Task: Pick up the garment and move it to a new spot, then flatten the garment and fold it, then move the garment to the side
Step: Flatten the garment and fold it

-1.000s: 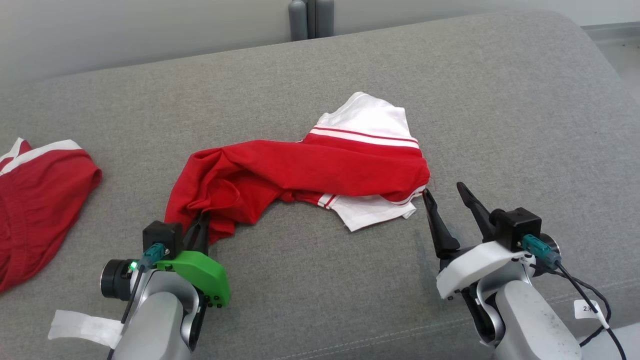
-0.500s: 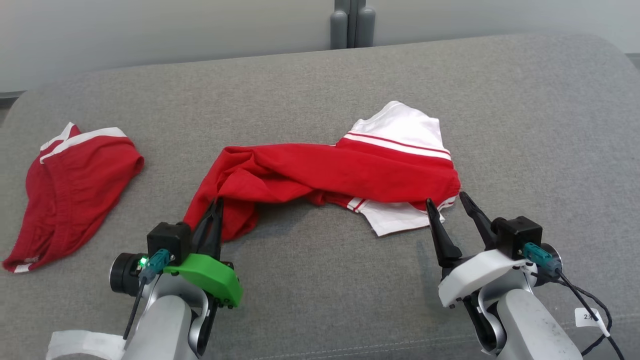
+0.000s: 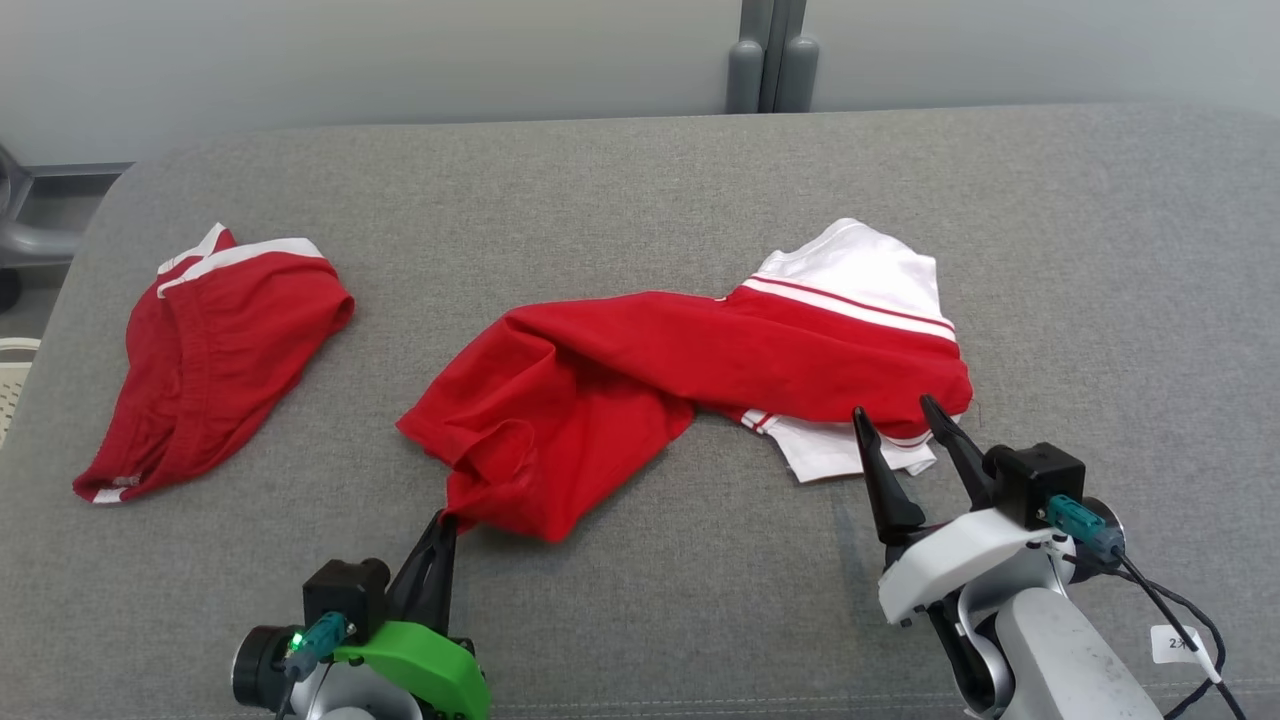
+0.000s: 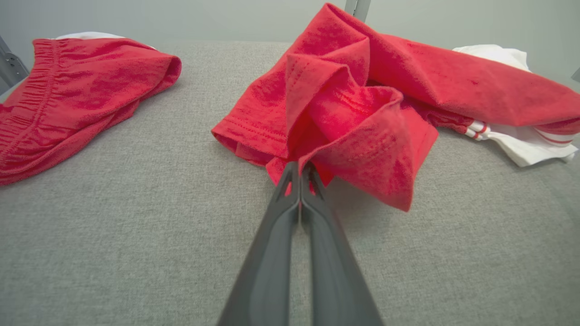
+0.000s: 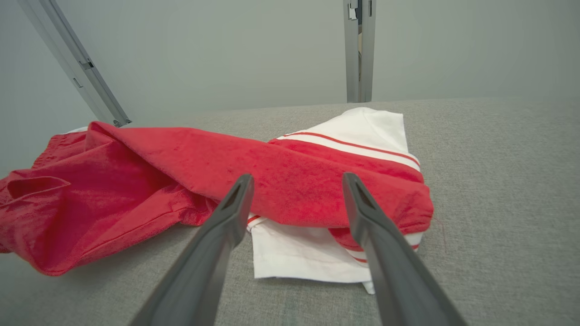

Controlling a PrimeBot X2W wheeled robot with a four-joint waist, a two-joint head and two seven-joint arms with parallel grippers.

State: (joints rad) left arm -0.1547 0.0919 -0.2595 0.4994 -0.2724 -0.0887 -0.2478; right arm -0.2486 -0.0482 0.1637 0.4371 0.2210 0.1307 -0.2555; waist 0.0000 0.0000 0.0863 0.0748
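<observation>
**Red cloth pinched at one corner, right jaws standing ready**

Red shorts lie well apart at the left of the grey cushion. A wide drag leftward could sweep the garment into them. Left gripper: fingers pressed together on a small fold of hem at the near-left corner of the garment, which sprawls twisted across the cushion's middle, red body over white layer. So slight a bite may slip under tension, and a one-sided pull is likely to tighten the twist rather than flatten it. Right gripper: jaws spread, holding nothing, tips at the white lower layer. Closing there risks catching a single layer and leaving the rest to trail.

Against the frame one second earlier, the whole head view has shifted, so the camera has turned. Relative to the cloth, the left corner now lies drawn nearer the robot with the red body fanned out behind it. The right tips stand over the white edge instead of beside it.
</observation>
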